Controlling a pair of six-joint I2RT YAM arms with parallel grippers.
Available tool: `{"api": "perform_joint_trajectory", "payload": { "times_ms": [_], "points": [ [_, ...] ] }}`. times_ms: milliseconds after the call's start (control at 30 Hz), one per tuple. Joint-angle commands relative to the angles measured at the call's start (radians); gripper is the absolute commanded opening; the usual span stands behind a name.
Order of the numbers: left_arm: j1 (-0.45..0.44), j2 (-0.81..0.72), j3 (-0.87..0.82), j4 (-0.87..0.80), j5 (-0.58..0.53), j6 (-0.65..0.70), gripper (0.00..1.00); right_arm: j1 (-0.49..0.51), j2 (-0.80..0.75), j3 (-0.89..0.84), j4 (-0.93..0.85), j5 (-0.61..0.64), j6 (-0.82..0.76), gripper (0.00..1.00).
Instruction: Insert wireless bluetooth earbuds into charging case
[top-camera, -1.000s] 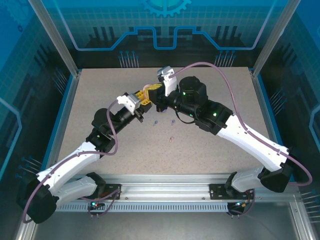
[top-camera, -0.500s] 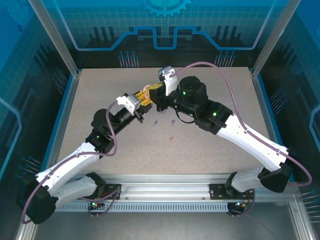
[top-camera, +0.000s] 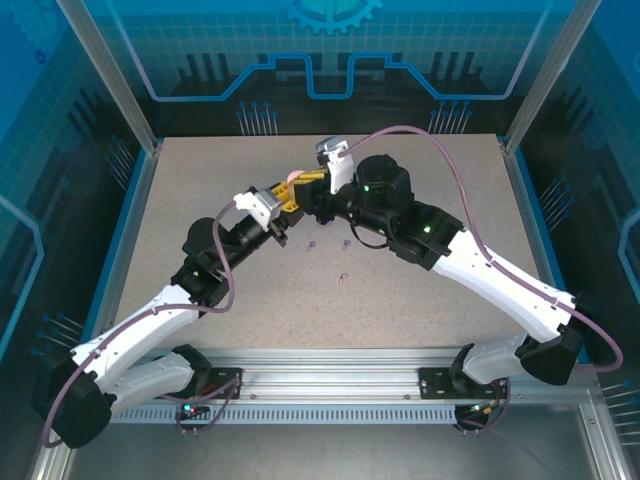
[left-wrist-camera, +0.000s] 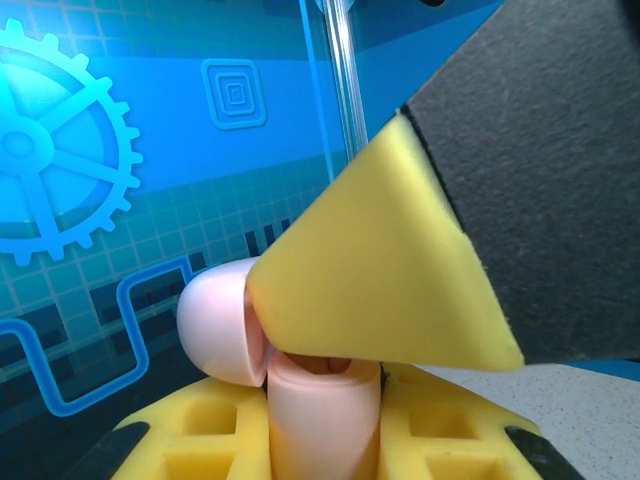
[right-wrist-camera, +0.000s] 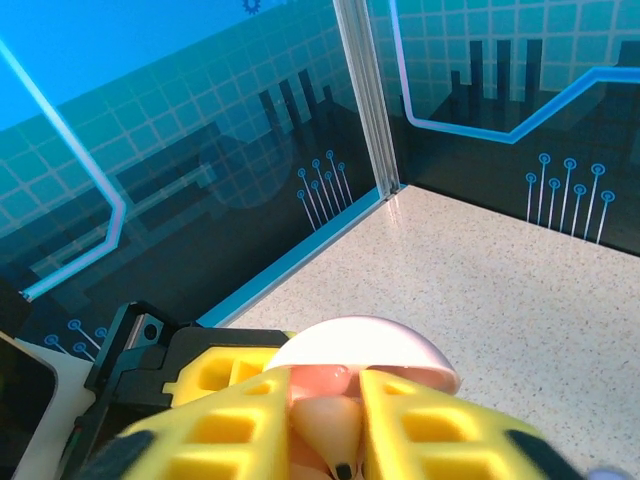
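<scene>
My left gripper (top-camera: 287, 204) (left-wrist-camera: 325, 440) is shut on a pale pink charging case (top-camera: 293, 176) (left-wrist-camera: 320, 415) and holds it upright above the table, with its lid (left-wrist-camera: 213, 320) (right-wrist-camera: 360, 350) swung open. My right gripper (top-camera: 311, 186) (right-wrist-camera: 328, 410) hangs over the case mouth, and one of its yellow fingers (left-wrist-camera: 380, 270) covers the opening. A pink earbud (right-wrist-camera: 330, 425) stands stem-up in the case between the slightly parted right jaws. Two purple earbuds (top-camera: 312, 245) (top-camera: 346, 243) and a salmon one (top-camera: 343, 279) lie on the table below.
The speckled table (top-camera: 420, 310) is walled by blue panels with aluminium posts (right-wrist-camera: 365, 100). Both arms meet over the table's middle back. Their cables (top-camera: 450, 165) loop above them.
The right jaws have parted a little around the pink earbud. The case's pink lid shows more clearly from above. The left arm has held still.
</scene>
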Motion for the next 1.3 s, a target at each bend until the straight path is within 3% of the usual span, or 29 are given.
{"api": "perform_joint_trajectory", "payload": {
  "times_ms": [0, 133, 367, 700, 900, 1267],
  "points": [
    [-0.009, -0.023, 0.043, 0.030, 0.006, 0.013, 0.00, -0.014, -0.020, 0.016, 0.020, 0.004, 0.008, 0.39],
    [-0.009, -0.021, 0.034, 0.036, 0.002, 0.006, 0.00, -0.024, -0.038, 0.039, 0.019, 0.009, 0.033, 0.56],
    [-0.010, -0.015, 0.023, 0.051, -0.010, -0.002, 0.00, -0.058, -0.100, 0.042, 0.016, 0.010, 0.103, 0.68],
    [-0.010, -0.019, 0.017, 0.073, -0.066, -0.013, 0.00, -0.143, -0.178, -0.041, -0.188, 0.127, 0.251, 0.70],
    [-0.010, -0.020, 0.027, 0.071, -0.095, -0.026, 0.00, -0.164, -0.172, -0.183, -0.306, 0.186, 0.349, 0.70],
    [-0.009, -0.034, 0.039, 0.048, -0.107, -0.021, 0.00, -0.138, 0.039, -0.351, -0.400, 0.226, 0.626, 0.67]
  ]
}}
